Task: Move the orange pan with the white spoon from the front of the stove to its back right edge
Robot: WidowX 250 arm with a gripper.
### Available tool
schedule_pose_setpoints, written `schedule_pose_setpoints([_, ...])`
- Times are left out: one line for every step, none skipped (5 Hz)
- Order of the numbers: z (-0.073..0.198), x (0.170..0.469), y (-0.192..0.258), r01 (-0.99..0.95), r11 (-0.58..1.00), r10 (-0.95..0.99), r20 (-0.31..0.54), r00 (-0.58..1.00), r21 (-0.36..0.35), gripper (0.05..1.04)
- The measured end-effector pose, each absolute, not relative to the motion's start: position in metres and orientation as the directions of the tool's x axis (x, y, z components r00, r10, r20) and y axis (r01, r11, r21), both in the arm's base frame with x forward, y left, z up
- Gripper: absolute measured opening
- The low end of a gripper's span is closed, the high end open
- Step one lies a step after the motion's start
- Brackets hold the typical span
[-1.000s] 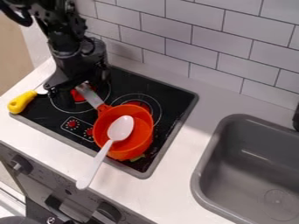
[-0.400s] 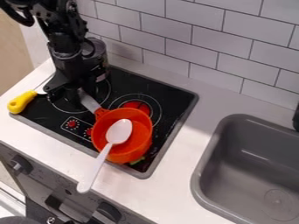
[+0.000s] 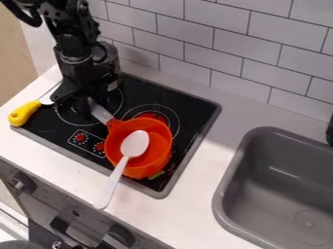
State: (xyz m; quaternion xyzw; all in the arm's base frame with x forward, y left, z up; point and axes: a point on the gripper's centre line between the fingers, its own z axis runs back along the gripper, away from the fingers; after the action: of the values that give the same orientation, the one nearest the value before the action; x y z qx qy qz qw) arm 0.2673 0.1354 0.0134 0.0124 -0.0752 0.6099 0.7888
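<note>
Pan and spoon sit slightly farther right of the gripper, which is at the handle; its opening and hold cannot be told. Positioning the pan seems in hand; moving it calls for keeping the spoon balanced.

Pot bright orange-red, its handle grey. Spoon white. Stovetop glossy black, thin pale rings, red patches, grey border. Knife handle yellow. Robot arm black. Counter white, sink plain grey. Wall tiles pale grey, dark lines in brick pattern.
</note>
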Motion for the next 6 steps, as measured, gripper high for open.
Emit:
schedule_pose_setpoints([0.014,0.266,0.135,-0.983,0.164,0.982,0.105,0.155,-0.084,0.356])
schedule_pose_setpoints([0.022,0.272,0.137,-0.995,0.063,0.995,0.08,0.057,-0.08,0.356])
schedule_pose_setpoints([0.021,0.273,0.137,-0.998,-0.027,0.998,0.051,-0.031,-0.064,0.356])
schedule_pose_setpoints([0.023,0.279,0.134,-0.992,-0.118,0.993,-0.002,-0.119,-0.04,0.356])
schedule_pose_setpoints([0.019,0.281,0.132,-0.98,-0.199,0.98,-0.027,-0.198,-0.022,0.356])
schedule_pose_setpoints([0.017,0.285,0.13,-0.956,-0.291,0.956,-0.045,-0.29,-0.024,0.356])
